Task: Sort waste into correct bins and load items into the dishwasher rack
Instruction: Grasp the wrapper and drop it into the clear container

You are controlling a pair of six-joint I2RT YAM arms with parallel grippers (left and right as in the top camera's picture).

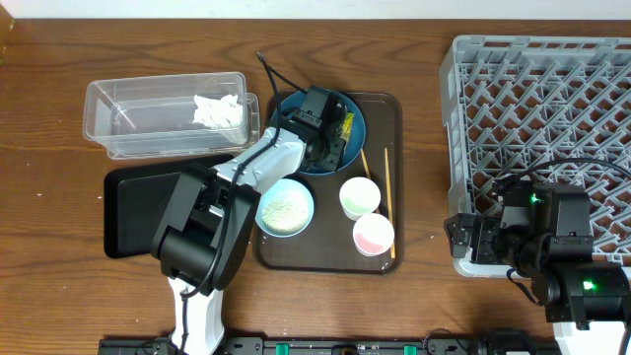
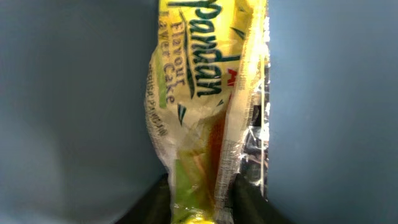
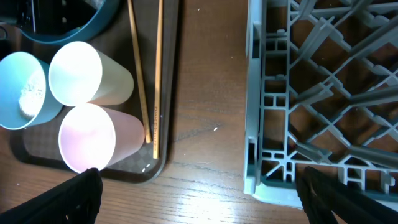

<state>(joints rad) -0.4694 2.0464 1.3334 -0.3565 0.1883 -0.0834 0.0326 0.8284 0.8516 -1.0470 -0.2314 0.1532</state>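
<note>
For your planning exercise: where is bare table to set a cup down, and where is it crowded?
Free: the wood strip between the serving tray and the rack. Crowded: that tray, under plate, bowl, cups and the left arm.

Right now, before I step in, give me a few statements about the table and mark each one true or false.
1. The tissue lies in the clear tub. True.
2. The pink cup lies tipped over. False: it stands upright on the brown serving tray, beside the pale green cup.
3. The left pincer grips the snack wrapper on the dark blue plate. True.
4. The right pincer holds the chopsticks. False: it is open and empty; the chopsticks lie on the serving tray.
5. The light blue bowl holds white rice grains. True.
</note>
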